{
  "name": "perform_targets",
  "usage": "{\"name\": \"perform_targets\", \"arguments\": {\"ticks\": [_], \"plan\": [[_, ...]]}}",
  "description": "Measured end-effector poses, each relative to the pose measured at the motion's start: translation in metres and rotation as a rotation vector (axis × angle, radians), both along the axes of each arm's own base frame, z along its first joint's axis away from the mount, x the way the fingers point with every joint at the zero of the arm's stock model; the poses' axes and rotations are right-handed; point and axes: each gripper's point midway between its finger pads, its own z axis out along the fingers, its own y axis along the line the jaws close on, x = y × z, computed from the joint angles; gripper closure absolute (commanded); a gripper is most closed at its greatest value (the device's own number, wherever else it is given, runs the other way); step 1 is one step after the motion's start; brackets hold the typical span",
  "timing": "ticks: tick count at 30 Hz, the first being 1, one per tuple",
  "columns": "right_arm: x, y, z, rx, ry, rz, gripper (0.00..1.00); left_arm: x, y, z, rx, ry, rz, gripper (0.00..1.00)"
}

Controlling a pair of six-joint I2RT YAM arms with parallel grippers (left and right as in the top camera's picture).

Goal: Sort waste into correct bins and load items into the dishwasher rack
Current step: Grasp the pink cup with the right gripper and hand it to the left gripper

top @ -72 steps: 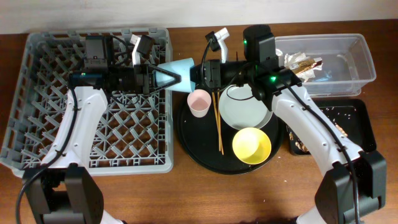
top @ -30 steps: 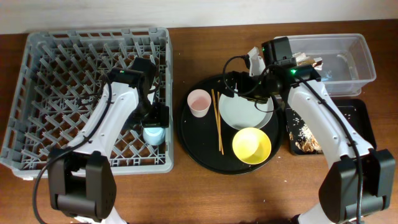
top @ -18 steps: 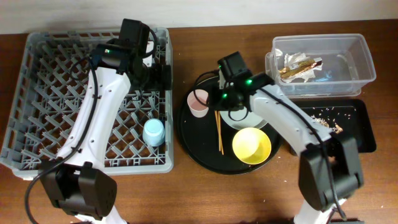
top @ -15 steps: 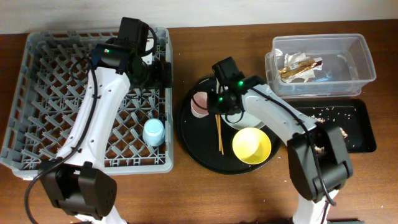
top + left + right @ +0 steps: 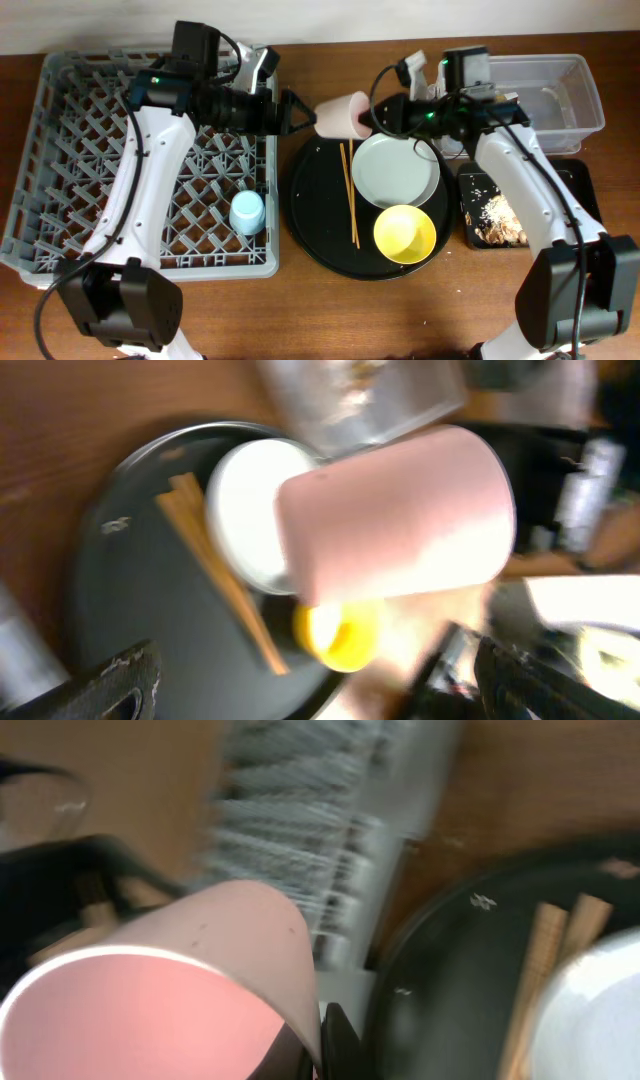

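Gripping the pink cup (image 5: 342, 115) at its rim with the right tool (image 5: 375, 116) — cup on its side, off the surface, above the far-left rim of the round black tray (image 5: 320, 215). Pointing at it from the tray's left with the left tool (image 5: 303, 112), fingers (image 5: 110, 680) spread wide and not closed on anything; cannot tell whether touching the cup. On the tray itself: thin wooden chopsticks (image 5: 350, 195) down the middle, a pale plate (image 5: 397, 170) in the far-right part, a yellow bowl (image 5: 405, 232) in the near-right part, just beside the plate. Left of the tray, close alongside, the grey dishwasher rack (image 5: 160, 265) — inside, near the wall facing the tray, a blue cup (image 5: 247, 212) among the pegs. Right of the tray, a shallow black rectangular tray (image 5: 585, 200) with tan food scraps (image 5: 490, 215) at the end nearest the round tray; beyond that, off the round tray's far-right side, a clear tub (image 5: 590, 100).
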Motion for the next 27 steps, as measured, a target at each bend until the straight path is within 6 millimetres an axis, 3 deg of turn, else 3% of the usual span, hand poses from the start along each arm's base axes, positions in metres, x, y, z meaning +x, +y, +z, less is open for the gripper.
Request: {"name": "perform_targets", "arguments": {"ticks": [3, 7, 11, 16, 20, 23, 27], "plan": [[-0.013, 0.015, 0.04, 0.185, -0.112, 0.17, 0.96, -0.017, -0.019, 0.036, -0.23, -0.068, -0.174, 0.01], [-0.03, 0.021, 0.061, 0.291, -0.145, 0.291, 0.96, -0.03, -0.027, 0.056, -0.353, -0.103, -0.264, 0.01], [-0.032, 0.027, 0.07, 0.311, -0.205, 0.335, 0.96, -0.035, -0.029, 0.064, -0.405, -0.109, -0.295, 0.01], [-0.021, 0.045, 0.082, 0.29, -0.305, 0.32, 0.96, -0.038, -0.031, 0.07, -0.444, -0.108, -0.314, 0.02], [-0.018, 0.053, 0.083, 0.282, -0.286, 0.289, 0.96, -0.036, -0.028, 0.069, -0.443, -0.108, -0.307, 0.11], [-0.018, 0.054, 0.083, 0.283, -0.282, 0.288, 0.95, -0.035, -0.028, 0.068, -0.438, -0.109, -0.305, 0.26], [-0.017, 0.054, 0.083, 0.285, -0.27, 0.283, 0.92, -0.035, -0.028, 0.067, -0.436, -0.111, -0.304, 0.33]]}}
